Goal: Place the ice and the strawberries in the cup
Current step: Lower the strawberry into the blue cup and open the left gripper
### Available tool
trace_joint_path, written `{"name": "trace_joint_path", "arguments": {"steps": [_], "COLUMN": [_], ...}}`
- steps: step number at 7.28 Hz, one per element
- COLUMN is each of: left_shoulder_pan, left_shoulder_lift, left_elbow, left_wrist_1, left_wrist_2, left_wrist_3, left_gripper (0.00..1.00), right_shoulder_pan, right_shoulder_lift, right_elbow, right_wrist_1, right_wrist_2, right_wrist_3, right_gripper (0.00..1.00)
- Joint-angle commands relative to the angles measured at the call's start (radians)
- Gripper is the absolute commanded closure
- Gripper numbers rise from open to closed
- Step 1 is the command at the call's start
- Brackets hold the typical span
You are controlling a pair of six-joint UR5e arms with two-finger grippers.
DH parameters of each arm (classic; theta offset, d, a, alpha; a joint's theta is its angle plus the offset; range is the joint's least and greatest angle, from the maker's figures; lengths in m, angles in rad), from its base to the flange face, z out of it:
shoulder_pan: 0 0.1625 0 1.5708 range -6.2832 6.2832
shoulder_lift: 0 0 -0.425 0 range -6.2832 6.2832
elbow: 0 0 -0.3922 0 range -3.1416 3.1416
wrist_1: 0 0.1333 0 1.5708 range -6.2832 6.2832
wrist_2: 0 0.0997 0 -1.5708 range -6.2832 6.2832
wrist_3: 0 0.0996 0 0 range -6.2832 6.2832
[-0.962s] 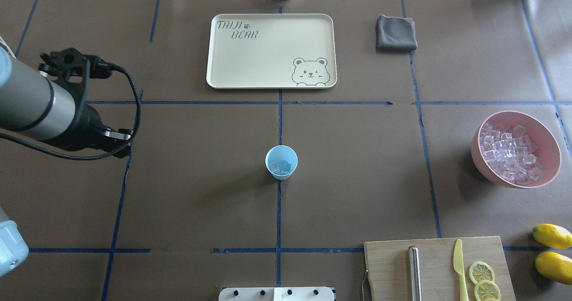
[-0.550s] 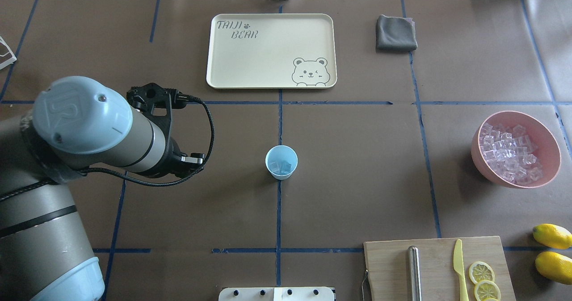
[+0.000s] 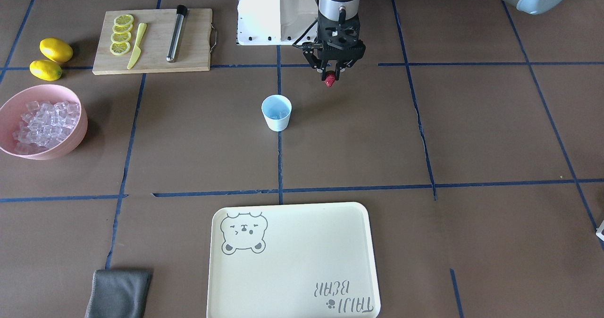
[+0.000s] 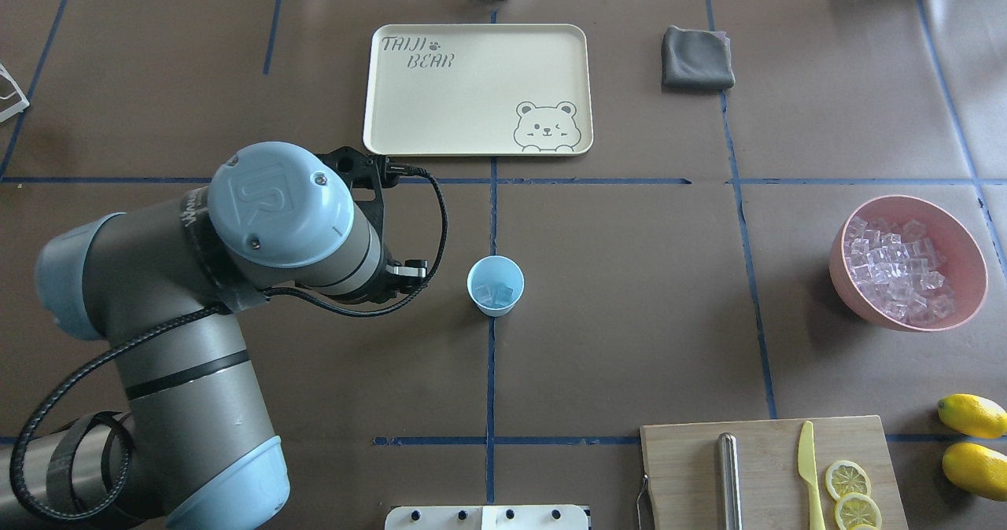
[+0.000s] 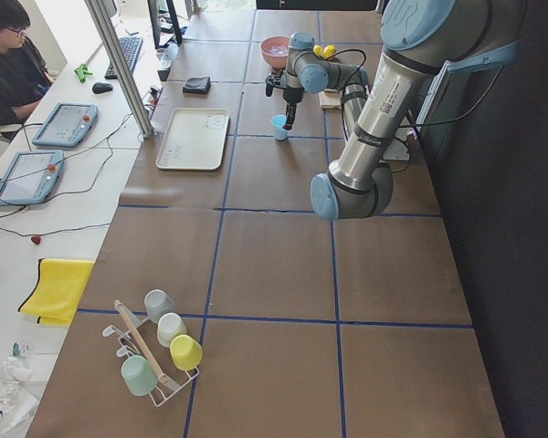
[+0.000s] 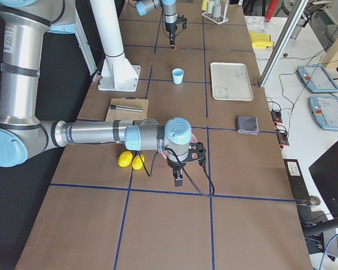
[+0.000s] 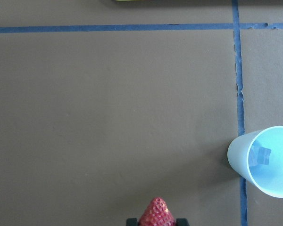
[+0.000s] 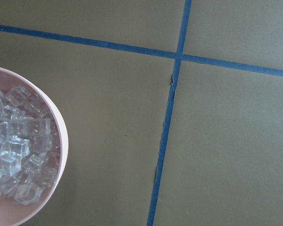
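You're on the strawberry step: L gripper (image 3: 330,74) pinches the strawberry (image 3: 330,80) aloft, near the cup (image 3: 276,112), ice (image 4: 496,293) inside. Next: shift over its mouth, release. R gripper (image 6: 178,182): empty; open or closed, can't tell.

Left arm (image 5: 365,137): near and large, it comes in from the right edge and reaches to the far part of the table.
Left gripper (image 5: 289,119): points down, just beside the cup on the robot's side; too small here to judge the jaws.
Cup (image 5: 279,127): light blue, upright on the brown table (image 5: 274,274).
Tray (image 5: 194,139): cream, near the cup, toward the desk side.
Grey cloth (image 5: 197,85): beyond the tray.
Pink bowl (image 5: 275,46): at the far end, lemons (image 5: 322,51) near it.
Cup rack (image 5: 155,351): near corner, with four cups: grey, cream, yellow, green.
Yellow cloth (image 5: 57,288): on the white desk.
Person (image 5: 5,68): sits at the desk, near two tablets (image 5: 64,124).
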Motion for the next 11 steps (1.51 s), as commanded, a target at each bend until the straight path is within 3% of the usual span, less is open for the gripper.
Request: {"name": "trace_joint_path", "arguments": {"steps": [1, 5, 9, 10, 11], "left_shoulder_pan": [0.003, 0.036, 0.043, 0.042, 0.043], "left_shoulder_lift": [-0.103, -0.204, -0.240, -0.241, -0.240], "left_elbow": [0.122, 0.249, 0.344, 0.343, 0.342], "left_wrist_1": [-0.001, -0.011, -0.093, -0.093, -0.093], "left_wrist_2": [0.011, 0.011, 0.011, 0.011, 0.010], "left_wrist_3": [-0.020, -0.048, -0.080, -0.080, -0.071], "left_gripper": [1.00, 1.00, 1.00, 0.93, 0.37], "right_shoulder_pan": [0.000, 0.000, 0.000, 0.000, 0.000], "right_shoulder_lift": [0.006, 0.012, 0.014, 0.014, 0.014], "right_elbow": [-0.001, -0.006, -0.008, -0.008, -0.009], "right_wrist_1": [0.000, 0.000, -0.002, -0.002, -0.002], "right_wrist_2": [0.000, -0.002, -0.002, -0.002, -0.002], "right_wrist_3": [0.000, 0.000, 0.000, 0.000, 0.000], "right_gripper": [0.00, 0.00, 0.00, 0.00, 0.00]}}
